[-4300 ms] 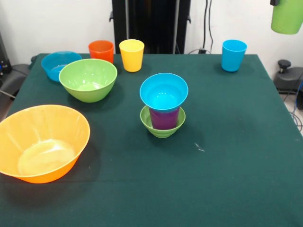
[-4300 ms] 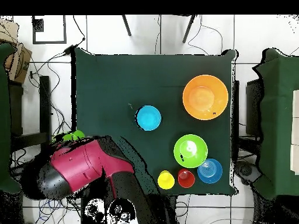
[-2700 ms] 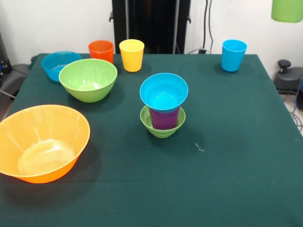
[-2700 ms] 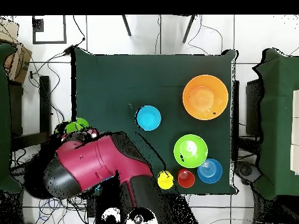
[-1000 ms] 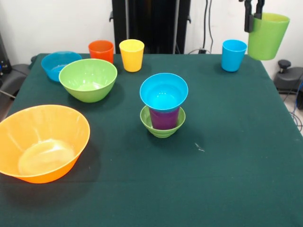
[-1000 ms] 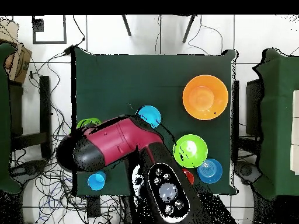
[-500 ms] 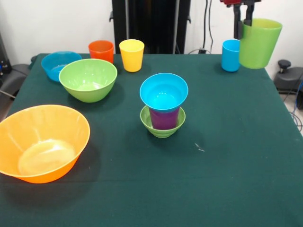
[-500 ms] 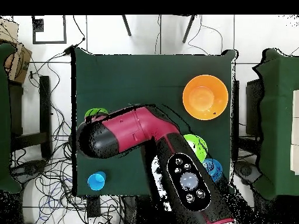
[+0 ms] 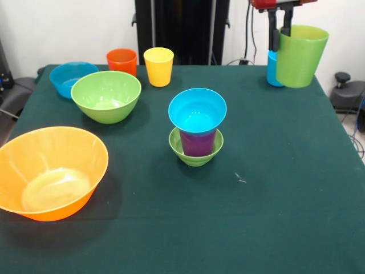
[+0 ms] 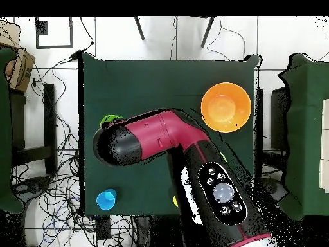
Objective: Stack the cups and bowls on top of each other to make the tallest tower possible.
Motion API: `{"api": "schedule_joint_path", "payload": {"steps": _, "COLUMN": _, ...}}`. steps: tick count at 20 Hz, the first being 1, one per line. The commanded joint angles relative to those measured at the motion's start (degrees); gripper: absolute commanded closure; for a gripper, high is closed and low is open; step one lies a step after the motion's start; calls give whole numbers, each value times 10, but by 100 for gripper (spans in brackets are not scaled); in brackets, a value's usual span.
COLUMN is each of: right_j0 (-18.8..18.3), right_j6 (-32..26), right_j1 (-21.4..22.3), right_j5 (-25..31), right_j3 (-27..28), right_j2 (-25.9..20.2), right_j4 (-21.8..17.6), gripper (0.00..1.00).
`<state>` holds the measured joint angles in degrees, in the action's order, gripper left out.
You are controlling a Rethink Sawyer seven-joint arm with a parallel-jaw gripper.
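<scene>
From the front, our gripper (image 9: 279, 31) pinches the green cup (image 9: 300, 55) by its rim, now carried inward toward the tower (image 9: 197, 128). From overhead, our arm (image 10: 167, 145) hides the tower; only a green sliver (image 10: 110, 119) shows.

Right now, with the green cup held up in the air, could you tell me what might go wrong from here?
1. The gripper pinches the green cup only at one side of its rim, so it could swing or slip out.
2. The stack is narrow: the small blue bowl sits on the purple cup in the small green bowl; an off-centre placement might topple it.
</scene>
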<state>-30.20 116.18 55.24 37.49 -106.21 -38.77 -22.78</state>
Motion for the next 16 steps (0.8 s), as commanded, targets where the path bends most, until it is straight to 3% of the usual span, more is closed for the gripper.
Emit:
{"api": "schedule_joint_path", "payload": {"steps": 1, "right_j0": -18, "right_j6": -149, "right_j1": -23, "right_j5": 60, "right_j3": 3, "right_j2": -32, "right_j4": -53, "gripper": 100}}
{"api": "schedule_joint_path", "payload": {"steps": 10, "right_j0": -52, "right_j6": -176, "right_j1": -1, "right_j5": 80, "right_j3": 3, "right_j2": -54, "right_j4": -51, "gripper": 100}}
{"api": "schedule_joint_path", "payload": {"steps": 16, "right_j0": -78, "right_j6": -216, "right_j1": -4, "right_j5": 119, "right_j3": 39, "right_j2": -77, "right_j4": -50, "gripper": 100}}
